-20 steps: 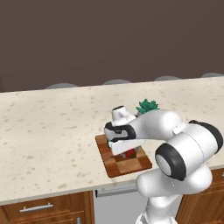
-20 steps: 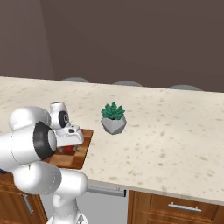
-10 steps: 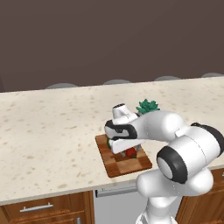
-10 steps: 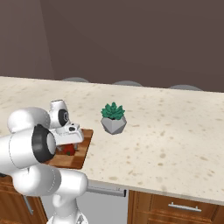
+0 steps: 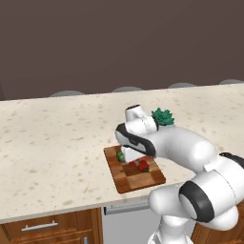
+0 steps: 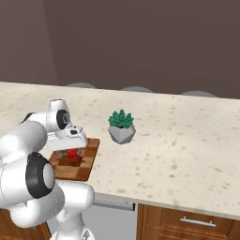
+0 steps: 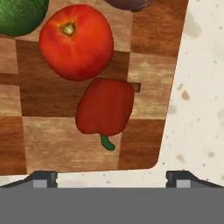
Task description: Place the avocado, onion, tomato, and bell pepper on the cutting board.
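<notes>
The checkered wooden cutting board [image 7: 144, 39] lies under my hand. On it rest the bell pepper [image 7: 105, 107], deep red with a green stem, the bright red tomato [image 7: 76, 41] touching its top, and the avocado [image 7: 19, 15] at the upper left edge. A dark rounded edge at the top is the onion [image 7: 127, 3], mostly cut off. My gripper [image 7: 111, 179] is open, its fingertips [image 7: 43, 178] wide apart and holding nothing, above the board's near edge. From the base, the gripper [image 5: 133, 159] hovers over the board [image 5: 143, 181], beside the avocado [image 5: 119, 156] and a red vegetable [image 5: 143, 165].
A teal spiky plant in a grey pot [image 6: 122, 126] stands on the speckled counter [image 6: 187, 140] just right of the board [image 6: 86, 164]. The counter's front edge runs close below the board. Wooden drawers sit under the counter.
My jaws have spread wide and let go of the bell pepper, which now lies free on the board. The arm has lifted my hand up off the pepper.
</notes>
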Robot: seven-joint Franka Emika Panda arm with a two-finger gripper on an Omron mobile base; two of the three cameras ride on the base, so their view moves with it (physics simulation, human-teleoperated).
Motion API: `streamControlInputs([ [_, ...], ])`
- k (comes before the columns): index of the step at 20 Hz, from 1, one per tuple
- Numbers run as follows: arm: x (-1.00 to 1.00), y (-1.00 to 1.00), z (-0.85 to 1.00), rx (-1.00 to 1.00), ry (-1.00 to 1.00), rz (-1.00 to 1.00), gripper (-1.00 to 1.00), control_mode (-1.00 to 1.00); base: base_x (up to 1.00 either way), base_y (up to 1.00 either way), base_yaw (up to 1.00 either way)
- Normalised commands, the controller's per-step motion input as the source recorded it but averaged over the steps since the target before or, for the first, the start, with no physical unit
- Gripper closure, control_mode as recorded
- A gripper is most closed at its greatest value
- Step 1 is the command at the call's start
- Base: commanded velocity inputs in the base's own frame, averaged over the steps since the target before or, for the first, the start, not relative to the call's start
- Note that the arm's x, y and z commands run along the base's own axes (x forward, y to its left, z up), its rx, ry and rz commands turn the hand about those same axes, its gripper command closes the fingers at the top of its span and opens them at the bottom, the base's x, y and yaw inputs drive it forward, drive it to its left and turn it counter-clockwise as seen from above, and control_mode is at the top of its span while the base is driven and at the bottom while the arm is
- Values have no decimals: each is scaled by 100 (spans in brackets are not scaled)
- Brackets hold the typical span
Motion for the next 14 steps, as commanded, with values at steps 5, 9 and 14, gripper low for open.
streamControlInputs([
  [5,-16,-19,43,4,0,0,-100,-100,0,0,0],
  [9,-37,-27,44,5,0,0,-100,-100,0,0,0],
  [14,-39,-27,45,4,0,0,-100,-100,0,0,0],
])
